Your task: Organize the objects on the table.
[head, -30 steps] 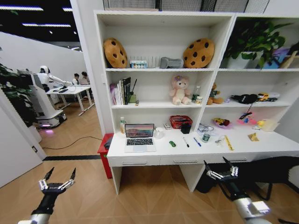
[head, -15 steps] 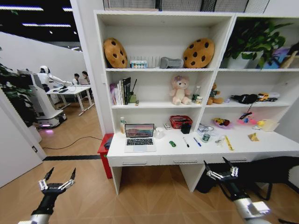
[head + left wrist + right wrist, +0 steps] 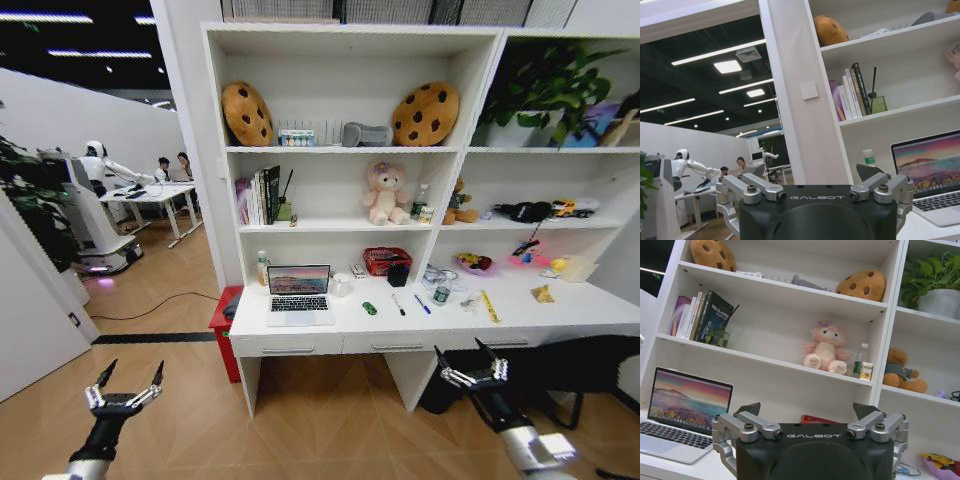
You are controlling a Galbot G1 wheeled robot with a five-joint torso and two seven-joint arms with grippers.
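Note:
The white table point(image 3: 450, 322) stands ahead as the desk top of a tall shelf unit. On it an open silver laptop point(image 3: 298, 294) sits at the left; it also shows as the laptop point(image 3: 932, 172) and the laptop point(image 3: 682, 412) in the wrist views. To its right lie a small green toy car point(image 3: 369, 308), a black marker point(image 3: 398, 304) and a blue pen point(image 3: 422, 304). My left gripper point(image 3: 126, 384) point(image 3: 812, 172) hangs open, low and left of the desk. On the other side my right gripper point(image 3: 470, 364) point(image 3: 807, 410) is open too, below the desk's front edge.
A red basket point(image 3: 385, 261), a small bottle point(image 3: 441, 293) and yellow bits point(image 3: 489, 305) share the desk. A red box point(image 3: 220, 318) stands on the floor at the desk's left end, and a dark chair point(image 3: 570, 368) at the right. Another robot point(image 3: 92, 215) stands far left.

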